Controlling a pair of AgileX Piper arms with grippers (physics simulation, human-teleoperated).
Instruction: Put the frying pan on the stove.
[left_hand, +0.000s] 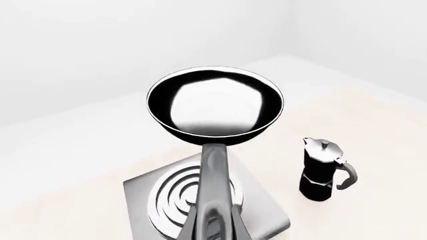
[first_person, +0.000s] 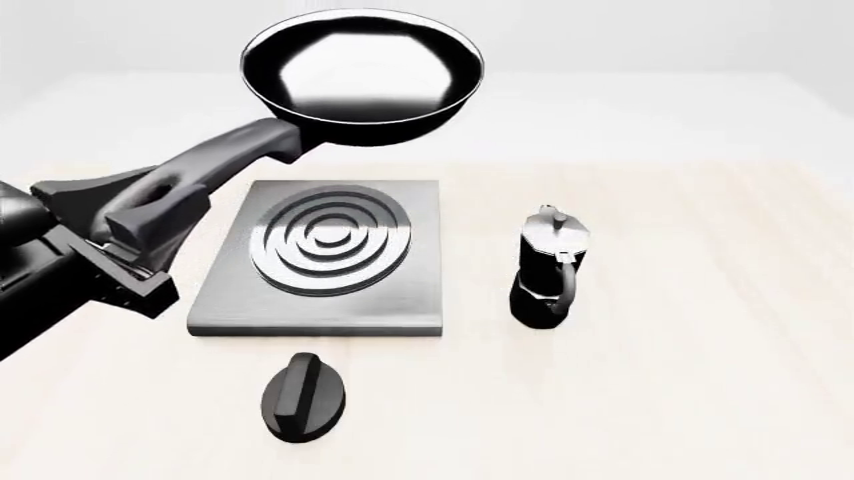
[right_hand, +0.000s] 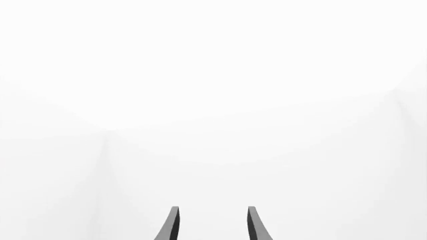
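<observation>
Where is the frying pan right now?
In the front view the frying pan is held in the air by the left gripper at its handle, above and beyond the stove, left of the moka pot.

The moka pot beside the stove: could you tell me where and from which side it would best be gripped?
Probably grip the moka pot across its black lower body, coming in from the right with the free right gripper. It stands upright, its handle faces the camera, and the stove crowds its left, so jaws closing front to back might foul the handle.

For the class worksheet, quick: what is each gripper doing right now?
Left gripper: closed on the glossy black round frying pan's long grey handle.
Right gripper: open, holding nothing.
</observation>
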